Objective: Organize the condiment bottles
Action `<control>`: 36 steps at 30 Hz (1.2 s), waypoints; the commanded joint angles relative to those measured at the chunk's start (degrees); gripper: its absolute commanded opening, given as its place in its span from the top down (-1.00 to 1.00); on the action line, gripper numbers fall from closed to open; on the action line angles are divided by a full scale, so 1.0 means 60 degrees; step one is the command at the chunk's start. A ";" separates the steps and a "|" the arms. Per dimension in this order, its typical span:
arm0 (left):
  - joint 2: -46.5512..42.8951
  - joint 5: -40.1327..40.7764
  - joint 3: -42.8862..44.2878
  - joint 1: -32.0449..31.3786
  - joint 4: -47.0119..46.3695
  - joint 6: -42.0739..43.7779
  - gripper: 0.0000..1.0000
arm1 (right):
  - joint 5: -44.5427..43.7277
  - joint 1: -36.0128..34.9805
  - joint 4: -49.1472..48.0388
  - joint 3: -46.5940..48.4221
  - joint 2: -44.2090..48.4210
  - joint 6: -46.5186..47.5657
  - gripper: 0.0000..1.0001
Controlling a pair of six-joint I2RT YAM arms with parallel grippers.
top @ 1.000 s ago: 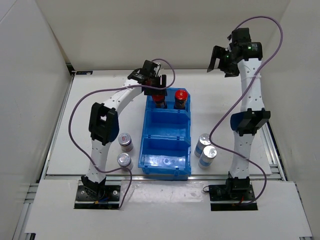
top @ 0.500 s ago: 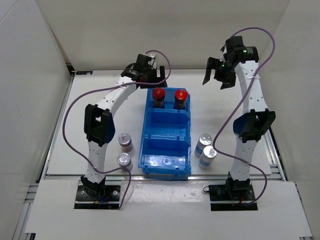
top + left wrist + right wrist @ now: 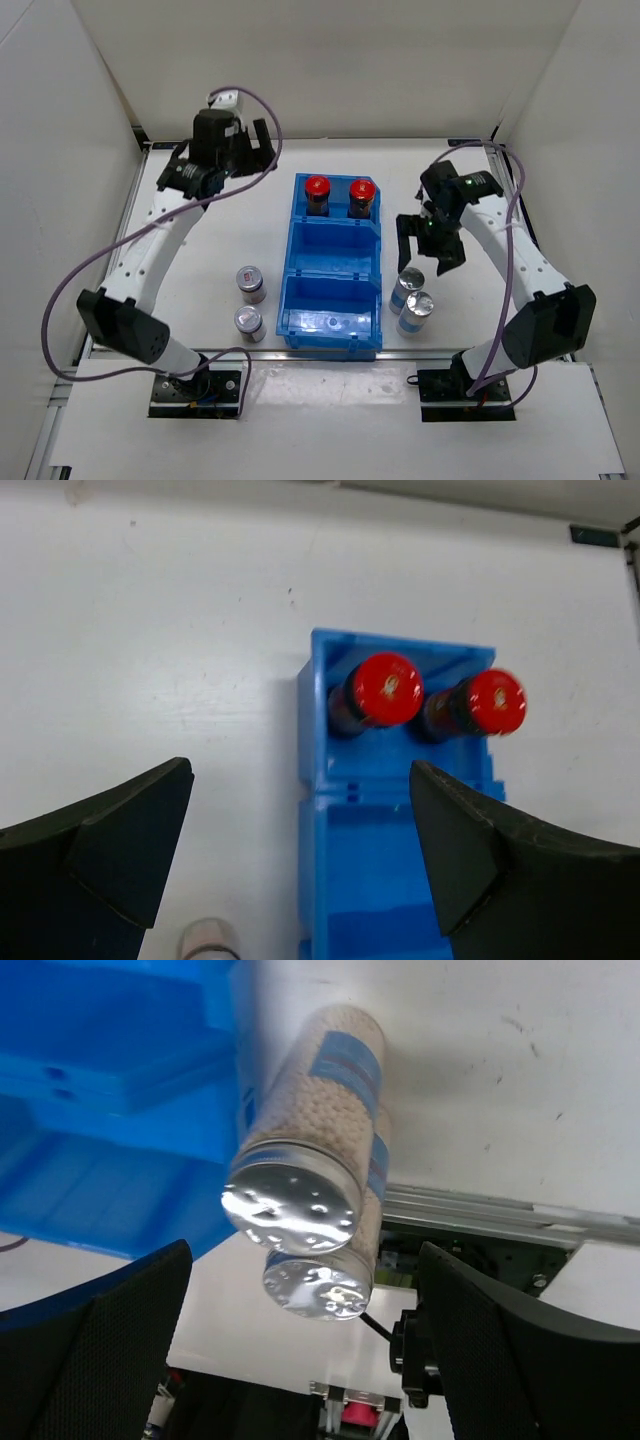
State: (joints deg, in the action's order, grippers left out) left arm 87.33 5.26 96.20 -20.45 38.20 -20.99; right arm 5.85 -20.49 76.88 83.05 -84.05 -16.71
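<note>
The left arm (image 3: 150, 245) and right arm (image 3: 525, 265) are built alike: slim white links joined by bulky black joint housings. A thin purple cable (image 3: 47, 335) loops loosely along the left arm, and another (image 3: 516, 200) runs along the right. Each arm rises from a black base (image 3: 190, 385) on a black metal plate. The left gripper (image 3: 300, 770) is black, with a white block (image 3: 222, 100) on its wrist. Its fingers (image 3: 110, 850) are broad, matt black wedges. The right gripper (image 3: 305, 1250) is black too, and its fingers (image 3: 110, 1340) have a fine mesh-like texture.
</note>
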 commanded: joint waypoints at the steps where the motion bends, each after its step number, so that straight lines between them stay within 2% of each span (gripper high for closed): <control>1: -0.0768 0.0530 -0.1876 -0.0093 0.0534 0.0100 -1.00 | 0.0095 -0.0041 -0.0552 -0.0817 0.0371 -0.0452 -0.92; 7: -0.1855 0.0852 -0.3814 -0.0093 0.0549 0.0100 -1.00 | -0.0197 -0.0524 -0.0919 -0.1229 0.0181 -0.0643 -0.87; 12: -0.2089 0.1087 -0.4021 -0.0093 0.0446 0.0188 -1.00 | -0.0388 -0.0612 -0.1007 -0.1229 -0.0580 -0.0555 -0.65; 13: -0.2089 0.1087 -0.4022 -0.0093 0.0446 0.0188 -1.00 | -0.0389 -0.0613 -0.1007 -0.1330 -0.0581 -0.0555 -0.52; 19: -0.2265 0.1379 -0.4198 -0.0093 0.0446 0.0276 -1.00 | -0.0696 -0.0613 -0.0876 -0.1318 -0.0581 -0.0555 -0.05; 20: -0.2352 0.1380 -0.4285 -0.0093 0.0446 0.0276 -1.00 | -0.0798 -0.0613 -0.0745 -0.1171 -0.0494 -0.0555 0.15; 21: -0.2353 0.1380 -0.4286 -0.0093 0.0446 0.0276 -1.00 | -0.0915 -0.0613 -0.0743 -0.0996 -0.0493 -0.0555 0.28; 23: -0.2353 0.1468 -0.4286 -0.0093 0.0446 0.0276 -1.00 | -0.1091 -0.0613 -0.0393 -0.0119 -0.0493 -0.0555 0.56; 24: -0.2353 0.1468 -0.4286 -0.0093 0.0446 0.0276 -1.00 | -0.1092 -0.0613 -0.0276 0.0247 -0.0609 -0.0555 0.64; 30: -0.2353 0.1468 -0.4374 -0.0093 0.0446 0.0276 -1.00 | -0.1209 -0.0701 0.0326 0.3086 -0.1341 -0.0235 0.94; 36: -0.2353 0.1468 -0.4374 -0.0093 0.0446 0.0276 -1.00 | -0.1033 -0.1432 0.0852 0.5550 -0.2630 0.0440 0.96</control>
State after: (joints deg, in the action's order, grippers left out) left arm 75.20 13.08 70.11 -20.84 41.54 -19.73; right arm -1.15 -26.24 76.86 110.69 -97.25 -16.84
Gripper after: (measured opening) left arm 0.998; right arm 0.655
